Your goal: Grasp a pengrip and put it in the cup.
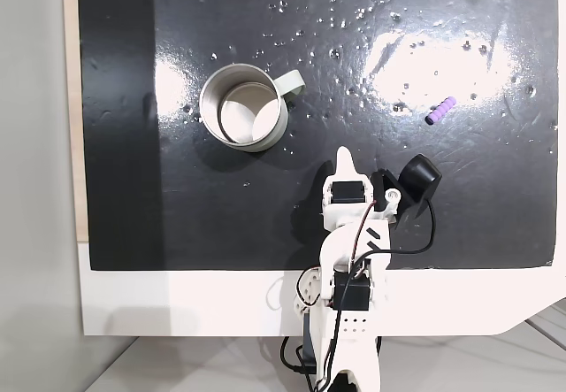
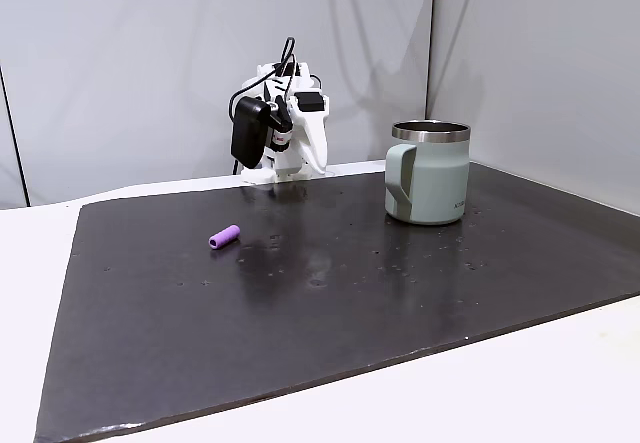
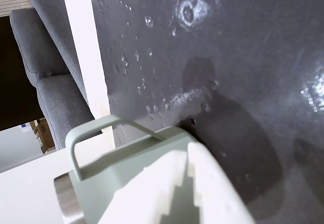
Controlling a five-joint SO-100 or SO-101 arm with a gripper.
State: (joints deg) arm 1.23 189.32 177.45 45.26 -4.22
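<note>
Lying free on the dark surface [image 1: 265,224], the pengrip [image 1: 440,110] sits well apart from the cup [image 1: 243,107].
Light, soft, ribbed rubber likely suits a pinch across its middle; the jaws are shut.

The mat [image 1: 265,206] under the claw [image 1: 347,157] looks glossy, dark and pitted. The cup [image 2: 428,173] shows matt pale-green coating under a bare metal rim; the pengrip [image 1: 440,111] looks ribbed, rubbery.

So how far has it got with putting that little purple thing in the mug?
Nothing looks done yet. The pengrip lies on the black mat, apart from the cup. The gripper holds nothing, folded back near the arm's base. Reaching, grasping and dropping it in are all left.
</note>
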